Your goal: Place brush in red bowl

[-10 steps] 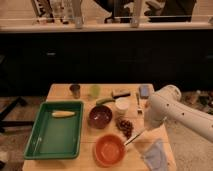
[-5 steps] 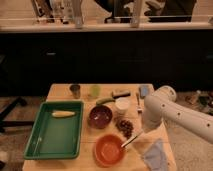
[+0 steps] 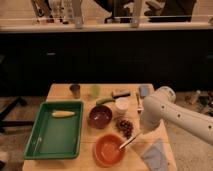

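Note:
The red bowl (image 3: 108, 151) stands at the table's front edge, right of the green tray. The brush (image 3: 128, 143) slants down to the left from my gripper (image 3: 139, 133). Its whitish head hangs over the bowl's right rim. My gripper sits at the end of the white arm (image 3: 159, 107), just right of and above the bowl, and is shut on the brush's handle end. The fingers themselves are mostly hidden behind the wrist.
A green tray (image 3: 52, 140) on the left holds a yellow corn cob (image 3: 63, 114). Behind the red bowl are a maroon bowl (image 3: 100, 116), a dark red fruit cluster (image 3: 125, 127) and a white cup (image 3: 121, 104). A bluish cloth (image 3: 154, 155) lies front right. Cups, a scrub brush (image 3: 120, 93) and a sponge (image 3: 144, 91) line the back.
The arm has moved slightly left with the brush. The brush head has stayed at the red bowl's right rim.

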### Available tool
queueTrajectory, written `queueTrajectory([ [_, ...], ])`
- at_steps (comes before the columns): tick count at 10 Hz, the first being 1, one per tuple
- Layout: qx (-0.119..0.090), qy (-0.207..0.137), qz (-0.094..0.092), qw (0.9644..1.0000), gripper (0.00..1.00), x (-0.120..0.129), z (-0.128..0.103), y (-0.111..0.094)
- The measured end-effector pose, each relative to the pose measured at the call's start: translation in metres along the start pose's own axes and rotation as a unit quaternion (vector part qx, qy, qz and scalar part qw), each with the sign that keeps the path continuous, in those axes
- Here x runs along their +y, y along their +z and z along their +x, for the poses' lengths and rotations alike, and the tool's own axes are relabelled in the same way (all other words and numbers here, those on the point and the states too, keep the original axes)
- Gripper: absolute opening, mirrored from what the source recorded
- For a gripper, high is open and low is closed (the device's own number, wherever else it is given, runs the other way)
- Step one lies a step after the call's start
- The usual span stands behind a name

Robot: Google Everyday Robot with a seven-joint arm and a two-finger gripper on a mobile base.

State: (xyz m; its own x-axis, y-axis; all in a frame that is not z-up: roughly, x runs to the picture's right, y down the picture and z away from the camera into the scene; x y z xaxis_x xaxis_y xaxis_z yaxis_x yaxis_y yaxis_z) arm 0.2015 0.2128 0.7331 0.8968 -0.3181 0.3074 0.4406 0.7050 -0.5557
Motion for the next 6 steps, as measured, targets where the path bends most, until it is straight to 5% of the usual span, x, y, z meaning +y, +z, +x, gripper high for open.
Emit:
queueTrajectory([
  [6, -0.043, -0.006, 0.007, 0.9990, 0.00, 0.014, -0.030, -0.001],
])
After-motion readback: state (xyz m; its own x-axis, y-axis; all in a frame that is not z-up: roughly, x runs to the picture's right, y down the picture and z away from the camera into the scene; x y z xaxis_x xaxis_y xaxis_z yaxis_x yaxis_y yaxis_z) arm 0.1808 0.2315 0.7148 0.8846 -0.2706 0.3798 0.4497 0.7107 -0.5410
